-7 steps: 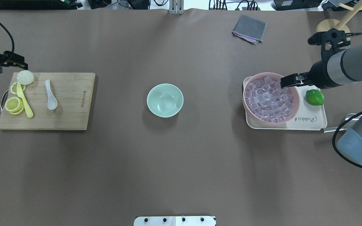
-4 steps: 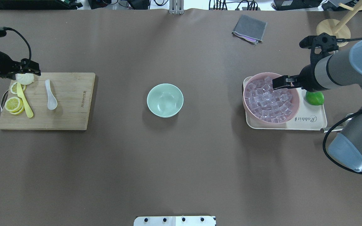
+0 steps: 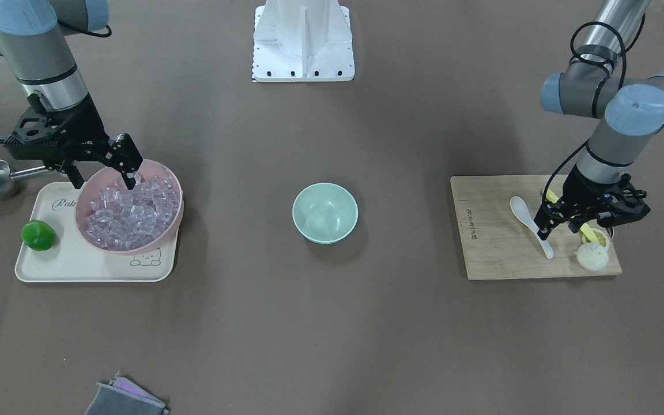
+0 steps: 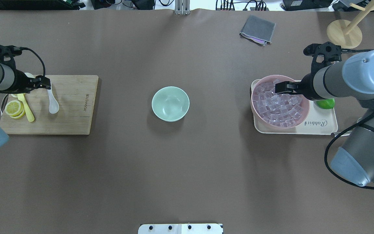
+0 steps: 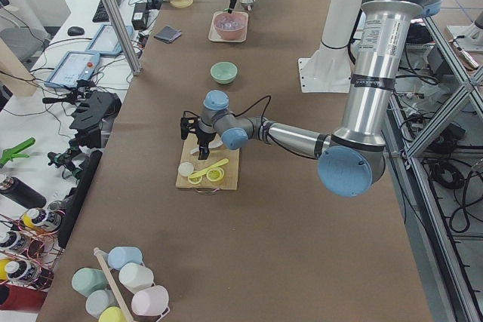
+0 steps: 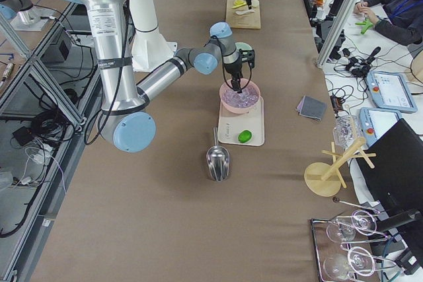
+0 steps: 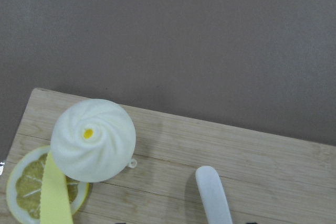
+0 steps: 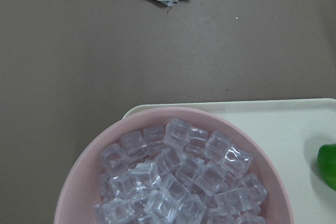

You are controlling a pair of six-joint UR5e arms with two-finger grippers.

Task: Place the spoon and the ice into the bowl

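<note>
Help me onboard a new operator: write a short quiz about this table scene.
1. True or false: the mint-green bowl is empty.
2. The spoon lies on: A) a plate, B) the cutting board, C) a metal rack?
3. Fill in: the right gripper hangs open over a pink bowl full of ____.
Key: 1 true; 2 B; 3 ice.
</note>
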